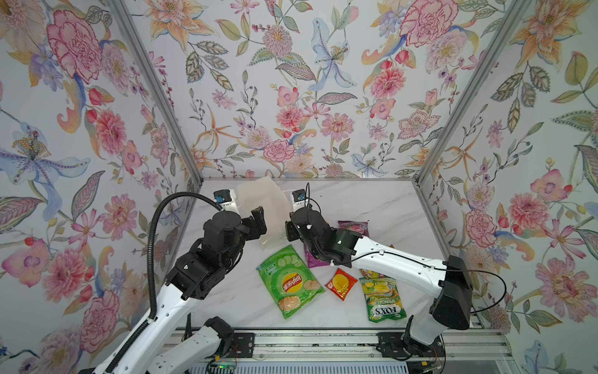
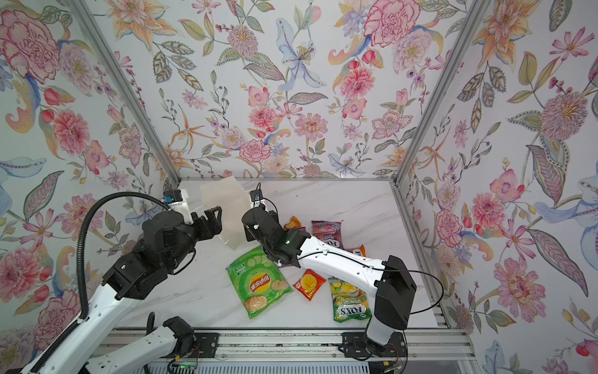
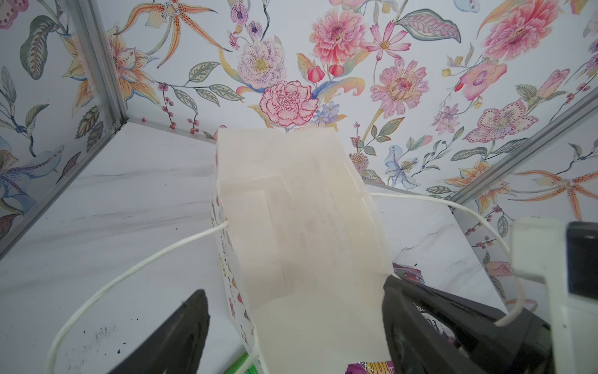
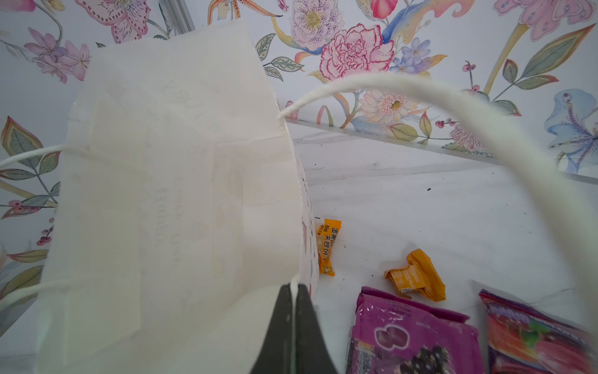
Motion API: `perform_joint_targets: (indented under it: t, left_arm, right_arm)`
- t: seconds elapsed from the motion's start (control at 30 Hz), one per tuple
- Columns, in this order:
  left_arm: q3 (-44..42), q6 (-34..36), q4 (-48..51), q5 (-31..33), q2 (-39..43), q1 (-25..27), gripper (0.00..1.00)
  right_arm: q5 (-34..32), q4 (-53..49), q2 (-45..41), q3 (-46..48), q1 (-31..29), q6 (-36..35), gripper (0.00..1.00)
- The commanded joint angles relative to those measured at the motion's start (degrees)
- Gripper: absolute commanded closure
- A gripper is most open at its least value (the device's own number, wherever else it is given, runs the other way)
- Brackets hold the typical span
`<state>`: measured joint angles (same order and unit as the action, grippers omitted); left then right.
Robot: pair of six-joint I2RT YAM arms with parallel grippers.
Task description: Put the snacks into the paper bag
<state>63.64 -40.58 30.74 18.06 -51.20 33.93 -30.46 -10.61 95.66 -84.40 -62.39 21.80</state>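
Observation:
The white paper bag (image 1: 262,200) (image 2: 223,200) stands tilted at the back middle, mouth towards the arms. My right gripper (image 4: 294,289) is shut on the bag's rim (image 4: 284,181). My left gripper (image 3: 291,336) is open at the opposite rim, its fingers (image 3: 181,333) astride the printed side wall of the bag (image 3: 301,210). On the table lie snacks: a green Lay's bag (image 1: 289,281), a small red pack (image 1: 341,284), a green Fox's bag (image 1: 383,299), a purple grape pack (image 4: 411,333), a red bag (image 4: 534,333) and two small orange packs (image 4: 415,275).
Flowered walls with metal posts (image 1: 155,90) close in the marble table (image 1: 372,200) on three sides. A white cord handle (image 4: 485,113) loops over my right wrist view, another (image 3: 129,275) arcs out in the air by my left gripper. A metal rail (image 1: 323,343) runs along the front.

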Motion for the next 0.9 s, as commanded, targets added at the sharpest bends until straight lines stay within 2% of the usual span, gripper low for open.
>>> perform_joint_targets:
  t: [0.0, 0.2, 0.47, 0.67, 0.87]
  left_arm:
    - [-3.03, -0.23, -0.21, -2.41, -1.74, -2.35, 0.17]
    - [-5.67, 1.47, -1.84, -4.99, -3.67, -6.11, 0.2]
    - [-7.56, 3.99, -3.46, -7.05, -5.82, -10.15, 0.36]
    - [-8.29, 5.45, -4.09, -7.34, -6.54, -10.98, 0.59]
    - [-8.31, 7.8, -5.39, -6.68, -6.84, -11.69, 0.9]
  right_arm:
    - [-0.11, 0.7, 0.56, -2.02, -0.27, -0.42, 1.0]
    - [-0.22, 0.68, -0.19, -1.36, -0.58, -0.38, 1.0]
    - [-1.1, 1.37, -0.56, -0.59, -1.93, -0.76, 1.0]
    - [-2.23, 1.56, 0.23, -1.5, -2.59, -1.82, 1.0]
    - [-0.81, 1.56, 1.86, -3.29, -2.65, -1.92, 1.0]
